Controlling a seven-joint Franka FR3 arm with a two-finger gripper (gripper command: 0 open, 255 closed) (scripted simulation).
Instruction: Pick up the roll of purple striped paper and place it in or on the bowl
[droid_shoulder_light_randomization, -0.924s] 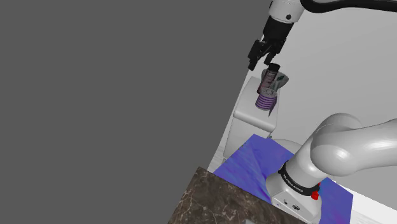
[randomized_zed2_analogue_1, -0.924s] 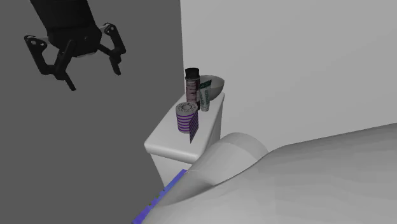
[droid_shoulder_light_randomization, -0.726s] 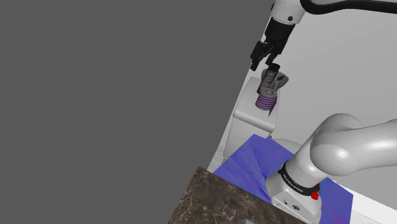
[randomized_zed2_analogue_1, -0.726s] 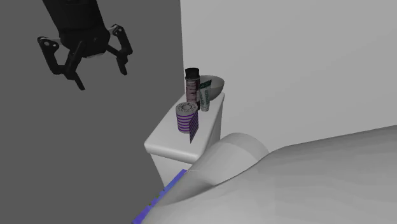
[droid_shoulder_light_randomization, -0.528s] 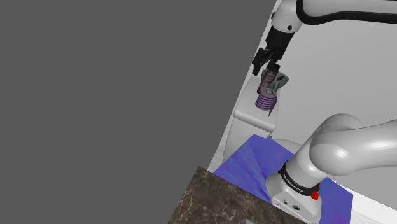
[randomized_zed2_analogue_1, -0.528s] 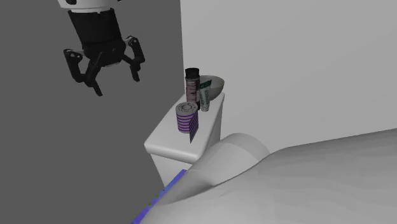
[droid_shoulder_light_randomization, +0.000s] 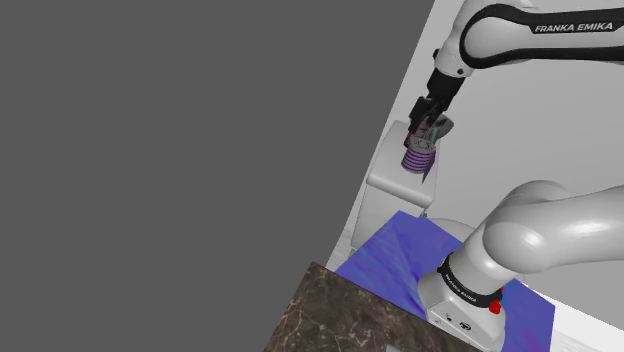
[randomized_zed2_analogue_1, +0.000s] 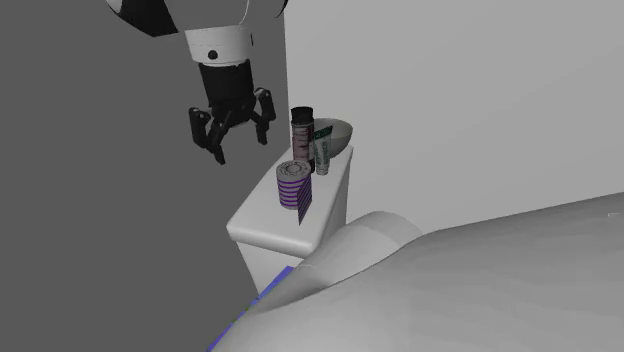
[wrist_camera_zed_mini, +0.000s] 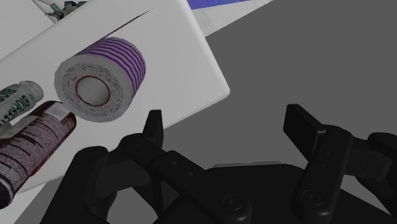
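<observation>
Dark grey wall (droid_shoulder_light_randomization: 180, 150): flat, no texture, takes most of the shoulder view.

White Franka arm (droid_shoulder_light_randomization: 530, 20): glossy, rounded links. In the second ext. view one big link sits close to the camera and hides the lower right, incl. the toilet's lower part.

Stand (droid_shoulder_light_randomization: 340, 315): top is brown, marbled, stone-like; cut off by the bottom edge.

Blue mat (droid_shoulder_light_randomization: 395, 260): soft wavy shading, partly under the arm's base.

Toilet tank (randomized_zed2_analogue_1: 270, 220): white, boxy w/ rounded lid edges, only the top part visible.

Bowl (randomized_zed2_analogue_1: 338, 133): pale grey, smooth, round, at the far end of the tank lid. Its front is hidden behind the bottle and tube.

Roll (randomized_zed2_analogue_1: 294, 187): stands upright on the lid toward the near end. White paper w/ purple bands, and a loose tail sticks out over the lid. The wrist view shows it end-on w/ a brownish core. It's just beside the bottle; touching or not, can't tell.

Bottle (randomized_zed2_analogue_1: 302, 133): upright cylinder btwn roll and bowl, dark cap, pinkish printed label, text too small to read.

Tube (randomized_zed2_analogue_1: 322, 150): white w/ green print, beside the bottle.

Gripper (randomized_zed2_analogue_1: 238, 140): all black, fingers spread wide w/ nothing btwn them. It hangs above the tank, up and to the second ext. view's left of the roll, apart from it. In the wrist view the roll lies outside one finger, not in the gap; the gap looks onto plain dark grey. In the shoulder view the gripper overlaps the lid's far items, so they're hard to separate there.
</observation>
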